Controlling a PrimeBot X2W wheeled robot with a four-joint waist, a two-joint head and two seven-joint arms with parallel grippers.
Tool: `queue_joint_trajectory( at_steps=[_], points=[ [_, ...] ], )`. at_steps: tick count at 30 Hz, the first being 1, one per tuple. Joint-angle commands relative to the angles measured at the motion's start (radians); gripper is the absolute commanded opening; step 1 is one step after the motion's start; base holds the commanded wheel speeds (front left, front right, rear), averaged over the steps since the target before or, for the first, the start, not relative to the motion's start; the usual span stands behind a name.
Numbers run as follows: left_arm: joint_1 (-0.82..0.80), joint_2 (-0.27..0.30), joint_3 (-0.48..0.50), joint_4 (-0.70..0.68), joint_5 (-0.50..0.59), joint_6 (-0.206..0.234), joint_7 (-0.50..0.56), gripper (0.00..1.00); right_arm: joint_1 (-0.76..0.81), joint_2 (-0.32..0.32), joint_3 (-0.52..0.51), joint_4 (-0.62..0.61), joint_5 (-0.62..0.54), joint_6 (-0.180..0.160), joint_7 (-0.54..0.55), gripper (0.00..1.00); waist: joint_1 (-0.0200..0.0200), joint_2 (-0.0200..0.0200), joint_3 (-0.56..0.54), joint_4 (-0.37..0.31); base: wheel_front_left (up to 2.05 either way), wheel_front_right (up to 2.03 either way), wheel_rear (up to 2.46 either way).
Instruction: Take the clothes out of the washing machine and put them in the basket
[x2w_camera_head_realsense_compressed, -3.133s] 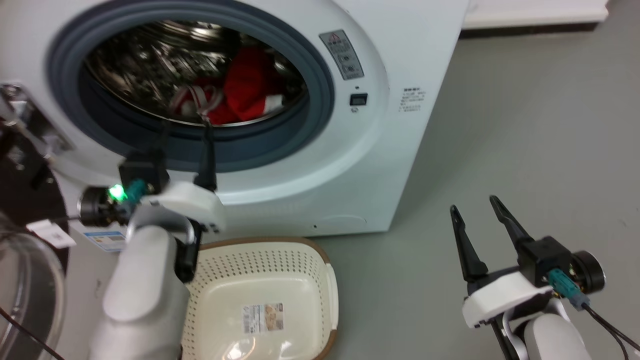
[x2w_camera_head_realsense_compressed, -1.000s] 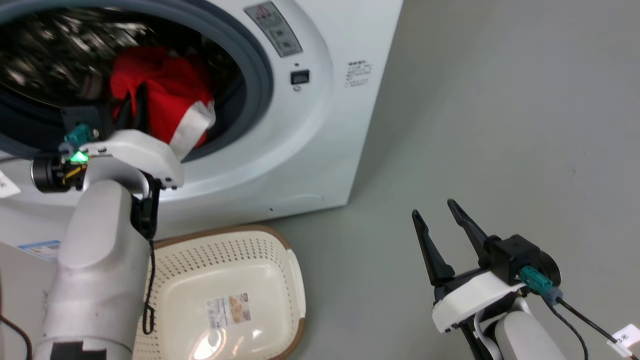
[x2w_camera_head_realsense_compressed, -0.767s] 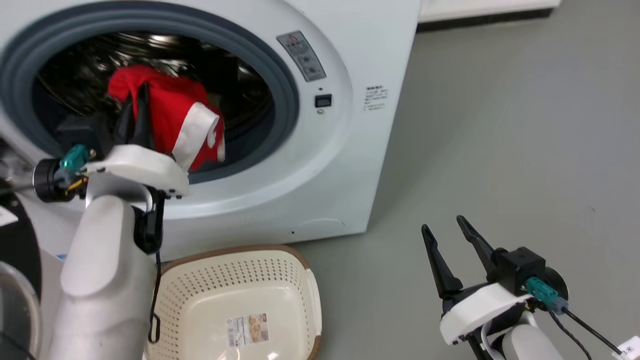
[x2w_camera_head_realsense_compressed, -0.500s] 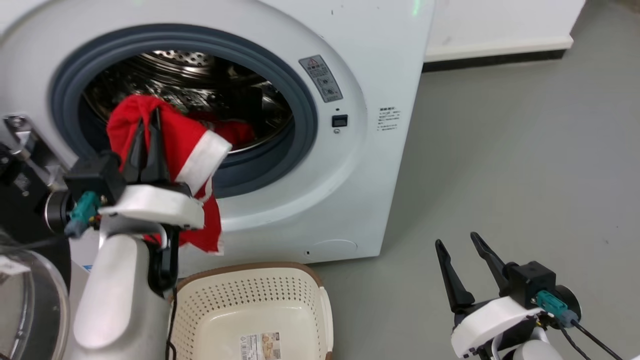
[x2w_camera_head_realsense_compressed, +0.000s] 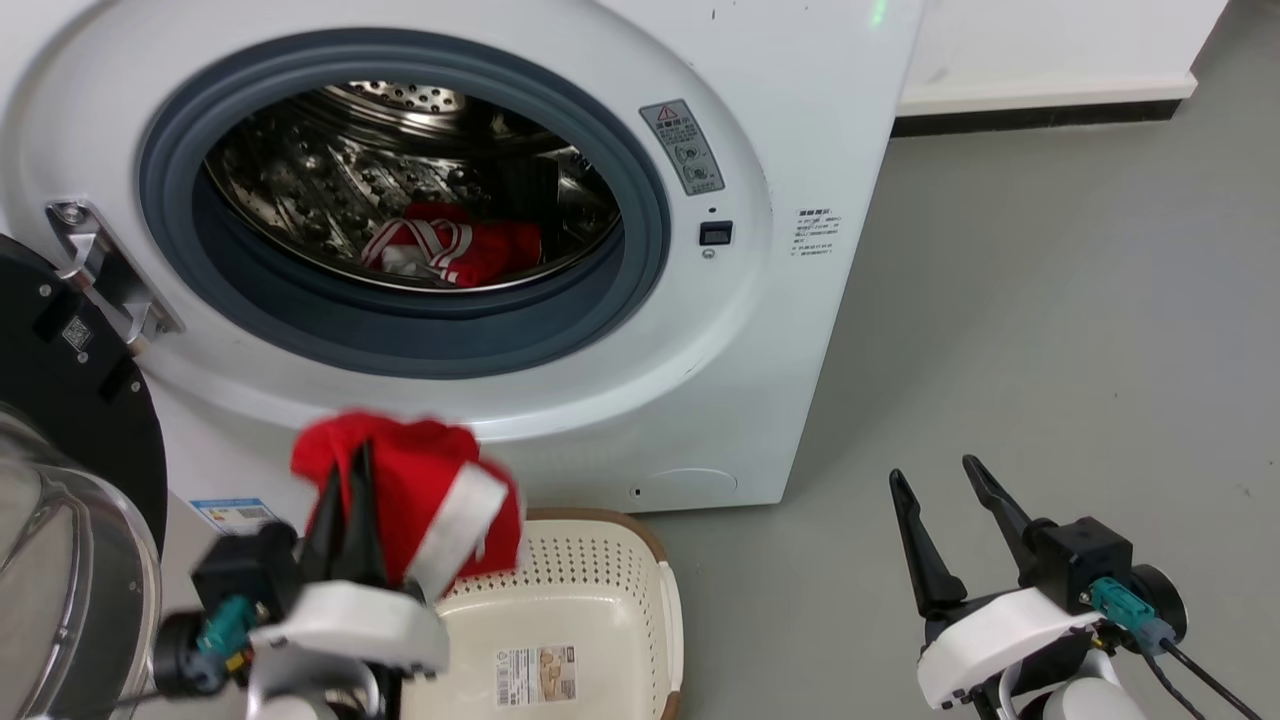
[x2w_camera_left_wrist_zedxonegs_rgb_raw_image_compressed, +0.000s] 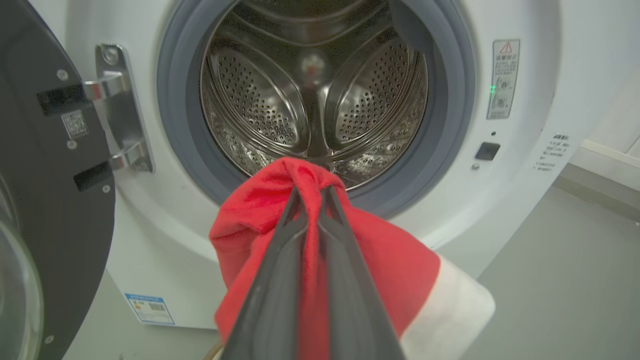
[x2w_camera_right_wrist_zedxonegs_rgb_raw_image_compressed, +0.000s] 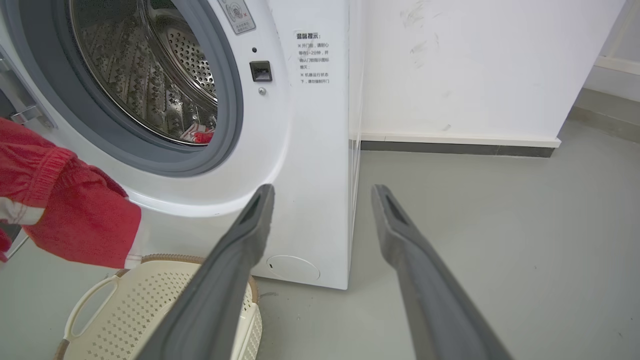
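The floor (x2w_camera_head_realsense_compressed: 1050, 300) is a smooth, matt grey-green sheet with a few faint specks. The washing machine (x2w_camera_head_realsense_compressed: 800, 130) stands directly on it, the white lower edge of its front meeting the floor. Just in front of that edge sits the basket (x2w_camera_head_realsense_compressed: 610, 575), cream with a brown rim and perforated walls; whether it touches the machine is unclear. A paper label (x2w_camera_head_realsense_compressed: 535, 662) lies flat on its bottom. To the right of the machine the floor runs back to a white wall, ending at a dark skirting strip (x2w_camera_head_realsense_compressed: 1040, 117).
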Motion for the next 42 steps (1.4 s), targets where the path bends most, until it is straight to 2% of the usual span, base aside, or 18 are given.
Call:
queue_joint_trajectory(
  at_steps=[1, 5, 9, 17, 28, 34, 41, 42],
  points=[
    [0.020, -0.009, -0.005, 0.016, -0.007, 0.005, -0.010, 0.00, -0.003, 0.001, 0.001, -0.008, -0.006, -0.001, 0.002, 1.00, 0.0001, 0.0000, 0.013, 0.002, 0.00, 0.00, 0.00],
    [0.043, -0.019, -0.015, 0.156, -0.025, -0.006, -0.042, 0.00, -0.028, 0.001, 0.001, -0.024, -0.017, -0.001, 0.004, 1.00, 0.0001, 0.0000, 0.056, 0.006, 0.00, 0.00, 0.00],
    [-0.014, -0.029, -0.023, 0.323, -0.041, -0.024, -0.081, 0.00, -0.056, 0.001, 0.006, -0.044, -0.025, -0.001, 0.007, 1.00, 0.0001, 0.0000, 0.119, 0.005, 0.00, 0.00, 0.00],
    [-0.231, -0.035, -0.020, 0.642, -0.058, -0.055, -0.119, 0.00, -0.150, 0.001, 0.030, -0.060, -0.015, -0.001, -0.009, 1.00, 0.0001, 0.0000, 0.280, -0.037, 0.00, 0.00, 0.00],
    [-0.519, 0.016, 0.008, 1.038, -0.080, -0.055, -0.113, 0.00, -0.271, 0.001, 0.078, -0.021, 0.047, -0.001, -0.054, 1.00, 0.0001, 0.0000, 0.499, -0.120, 0.00, 0.00, 0.00],
    [-0.582, 0.040, 0.036, 1.168, -0.113, -0.048, -0.114, 0.00, -0.309, 0.001, 0.103, 0.006, 0.079, -0.001, -0.072, 1.00, 0.0001, 0.0000, 0.573, -0.148, 0.00, 0.00, 0.00],
    [-0.592, 0.053, 0.036, 1.228, -0.123, -0.043, -0.104, 0.00, -0.330, 0.001, 0.108, 0.030, 0.088, -0.001, -0.077, 1.00, 0.0001, 0.0000, 0.597, -0.151, 0.00, 0.00, 0.00],
    [-0.593, 0.052, 0.036, 1.233, -0.125, -0.047, -0.104, 0.36, -0.334, 0.001, 0.107, 0.034, 0.087, -0.001, -0.078, 1.00, 0.0001, 0.0000, 0.595, -0.149, 0.00, 0.00, 0.00]
  ],
)
